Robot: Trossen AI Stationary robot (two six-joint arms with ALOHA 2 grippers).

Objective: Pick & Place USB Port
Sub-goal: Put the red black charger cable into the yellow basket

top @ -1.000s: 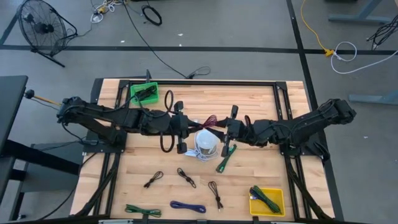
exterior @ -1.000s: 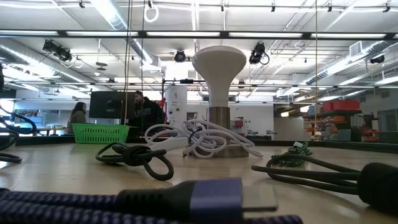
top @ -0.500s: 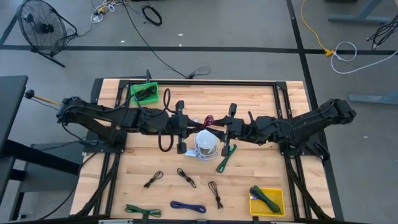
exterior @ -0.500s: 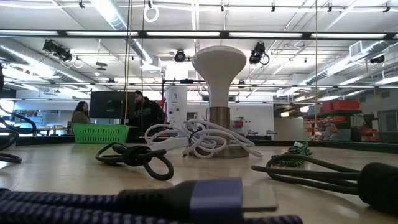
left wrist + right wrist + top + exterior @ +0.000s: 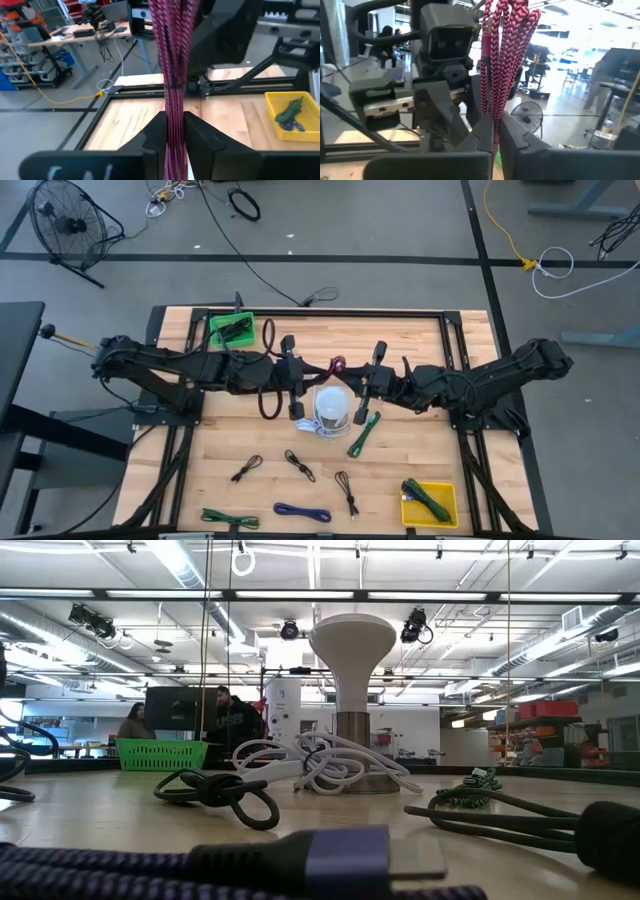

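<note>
A magenta braided cable [image 5: 338,365] hangs bunched between my two grippers, above the middle of the table. My left gripper [image 5: 173,142] comes from the table's left and is starting to open around it. My right gripper [image 5: 493,136] comes from the right and is shut on it. Just near of them stands a white mushroom-shaped hub [image 5: 333,408], resting on its base [image 5: 352,780] with a white cord [image 5: 320,765] coiled around it. My left gripper has the cable's bundled strands [image 5: 173,112] between its two fingers, several strands side by side. The bundle is lifted clear and runs on beyond the fingertips. My right gripper pinches the looped strands [image 5: 495,112] between its two fingers. The loop [image 5: 512,30] stands out past the fingertips, clear of the table.
A green basket [image 5: 231,328] sits at the far left, and a yellow bin [image 5: 429,502] holding a green cable sits near right. Loose cables lie across the near half: black ones [image 5: 299,465], a green one [image 5: 362,435], a blue one [image 5: 301,511]. People stand in the room beyond [image 5: 235,720].
Both grippers have turned a little and edged toward the far side while the right one has closed on the cable and the left one has begun to open. The magenta cable, earlier spread between them, is now drawn into a shorter bunch.
</note>
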